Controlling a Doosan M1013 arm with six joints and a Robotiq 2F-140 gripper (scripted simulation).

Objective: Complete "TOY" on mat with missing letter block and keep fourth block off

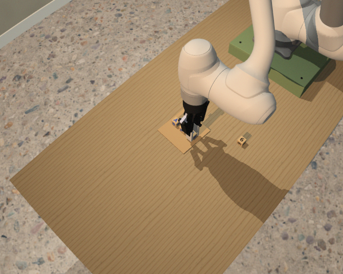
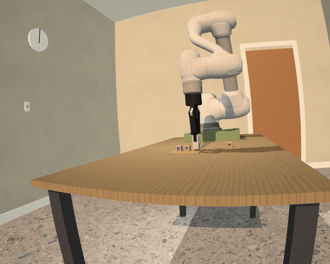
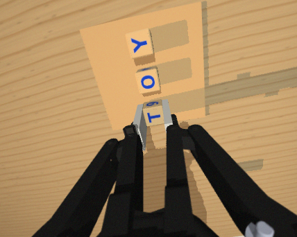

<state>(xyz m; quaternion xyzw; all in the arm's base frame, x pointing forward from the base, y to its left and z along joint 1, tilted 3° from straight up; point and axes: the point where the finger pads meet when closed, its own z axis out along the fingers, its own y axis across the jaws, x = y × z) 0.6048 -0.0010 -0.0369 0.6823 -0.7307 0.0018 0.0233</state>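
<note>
My gripper (image 1: pixel 192 135) (image 2: pixel 196 146) (image 3: pixel 154 111) is shut on the T block (image 1: pixel 194 135) (image 3: pixel 154 117), with a finger on each side. The block's T faces up, and it is low over the mat (image 1: pixel 171 137) (image 2: pixel 185 153) (image 3: pixel 108 52), near one edge. Whether it touches the mat is hidden. The O block (image 1: pixel 181 129) (image 2: pixel 187 148) (image 3: pixel 148 82) sits mid-mat beside it, and the Y block (image 1: pixel 175 121) (image 2: pixel 178 148) (image 3: pixel 139 43) sits beyond. All three letters face up in a nearly straight row, turned the same way, with small gaps.
The fourth block (image 1: pixel 241 140) (image 2: pixel 229 144) lies off the mat on the table (image 1: pixel 106 176) (image 2: pixel 170 173), with a 6 or 9 on top. The green base plate (image 1: pixel 287 79) (image 2: pixel 227 134) is behind, under the arm.
</note>
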